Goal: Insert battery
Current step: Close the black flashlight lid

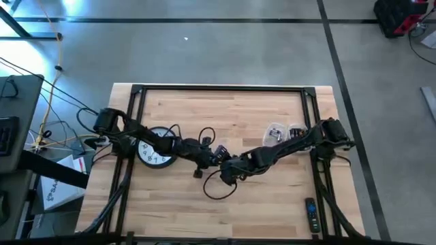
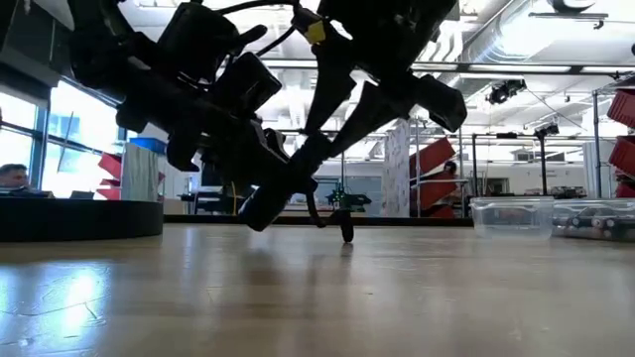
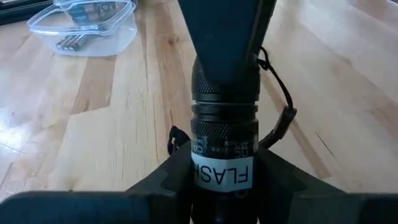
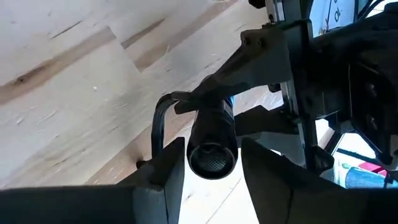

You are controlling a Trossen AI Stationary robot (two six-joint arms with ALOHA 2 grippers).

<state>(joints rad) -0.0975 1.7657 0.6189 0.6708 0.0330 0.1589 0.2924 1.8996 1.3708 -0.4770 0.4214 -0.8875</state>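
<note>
While both arms meet near the middle of the wooden surface (image 1: pixel 272 204), the black flashlight (image 3: pixel 224 118) sits between them, lifted clear of the wood. The left gripper (image 3: pixel 222 177) has its fingers (image 3: pixel 166 180) closed snugly against the barrel, one on each side of the white label reading "FLASH", so the body is pinched firmly. From the right wrist view, the same flashlight (image 4: pixel 211 140) shows end-on, its round open end facing the camera, and the right gripper (image 4: pixel 211 165) has its fingers (image 4: pixel 168 171) set just either side of that end, close to the rim; whether they actually press it cannot be told. A thin black lanyard (image 3: pixel 283 115) hangs off the barrel and loops down beside it. In the high view the two grippers come together just right of a white clock face (image 1: pixel 155 151) lying flat under the left arm. Clear plastic containers (image 1: pixel 285 132) holding small metallic pieces stand farther along the surface near the right arm's base. A dark remote control (image 1: pixel 310 214) lies at the near right edge, well apart from everything else.
</note>
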